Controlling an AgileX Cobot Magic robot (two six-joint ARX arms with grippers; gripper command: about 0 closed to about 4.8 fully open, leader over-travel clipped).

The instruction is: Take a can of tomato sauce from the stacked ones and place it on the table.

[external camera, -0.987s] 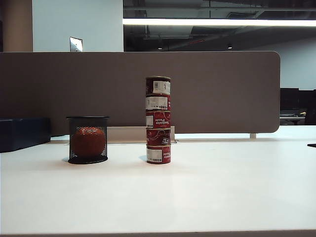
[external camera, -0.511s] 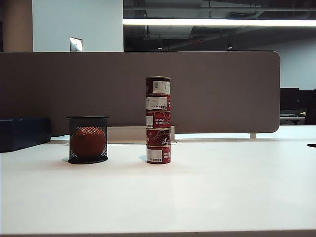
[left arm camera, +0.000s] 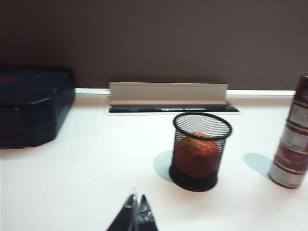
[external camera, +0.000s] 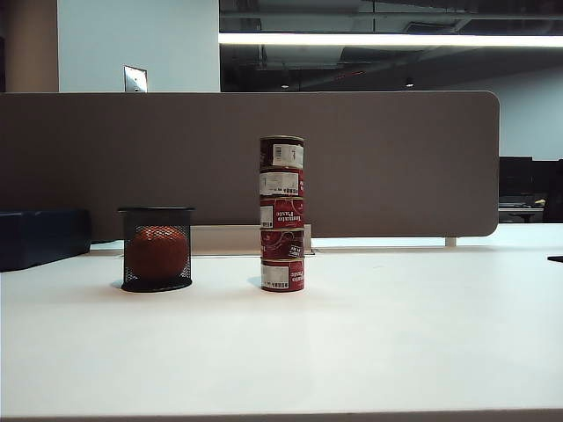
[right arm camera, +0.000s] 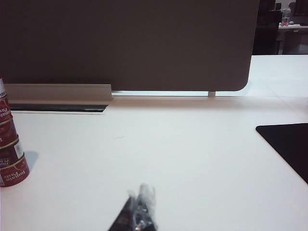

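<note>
Both hands, left hand [left arm camera: 137, 211] and right hand [right arm camera: 140, 204], closed, well short of the stacked ones [external camera: 281, 214].

White table [external camera: 396, 334], stacked cans [external camera: 281, 214], mesh cup [external camera: 157, 249], dark case [external camera: 42, 237]

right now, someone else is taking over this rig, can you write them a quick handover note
Left gripper: shut, empty, near the table edge, back from the mesh cup with the orange ball.
Right gripper: shut, empty, over bare table, off to the right of the cans.
Stacked ones: five red tins in an upright column mid-table, right of the mesh cup.
Can of tomato sauce: on top of the column, untouched.
Done: nothing yet.
Left: open a gripper, reach the column, lift one can off, set it on the table.
</note>
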